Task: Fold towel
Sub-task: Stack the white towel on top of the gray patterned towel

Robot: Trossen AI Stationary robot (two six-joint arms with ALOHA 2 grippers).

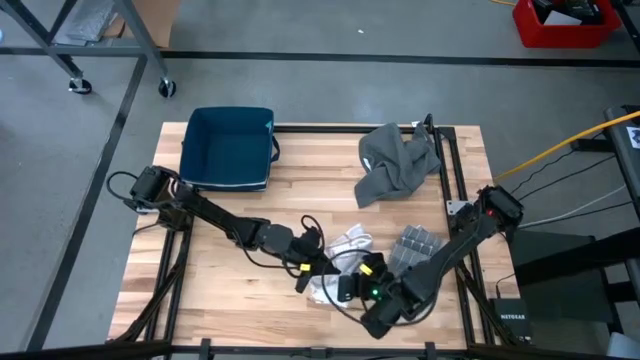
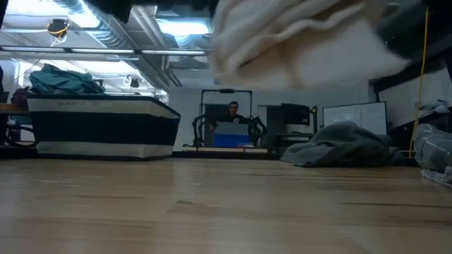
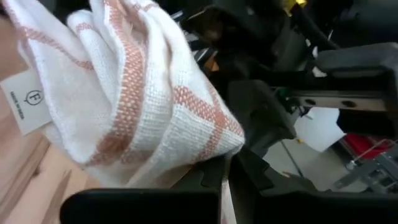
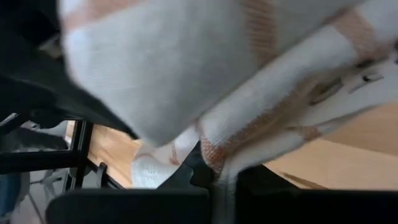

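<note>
- Hanging bunched above the counter (image 1: 230, 240), near its front edge, the towel (image 1: 345, 250) is white with orange stripes.
- Left gripper (image 1: 322, 268) pinches the towel.
- Right gripper (image 1: 352, 288) pinches the towel too.
- Grey cloth (image 1: 395, 160) lies behind the towel; blue bin (image 1: 228, 148) sits well apart.

Even overhead light, blurred close-up wrist views

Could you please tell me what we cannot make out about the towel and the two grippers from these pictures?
- High view: the white towel is mostly covered by both arms, so its fold state is hidden.
- Low view: the towel is blurred and cut off by the top edge; neither gripper shows clearly.
- Right wrist view: the cloth fills much of the frame, hiding part of the table beyond.
- Left wrist view: the label print is too small to read.
</note>
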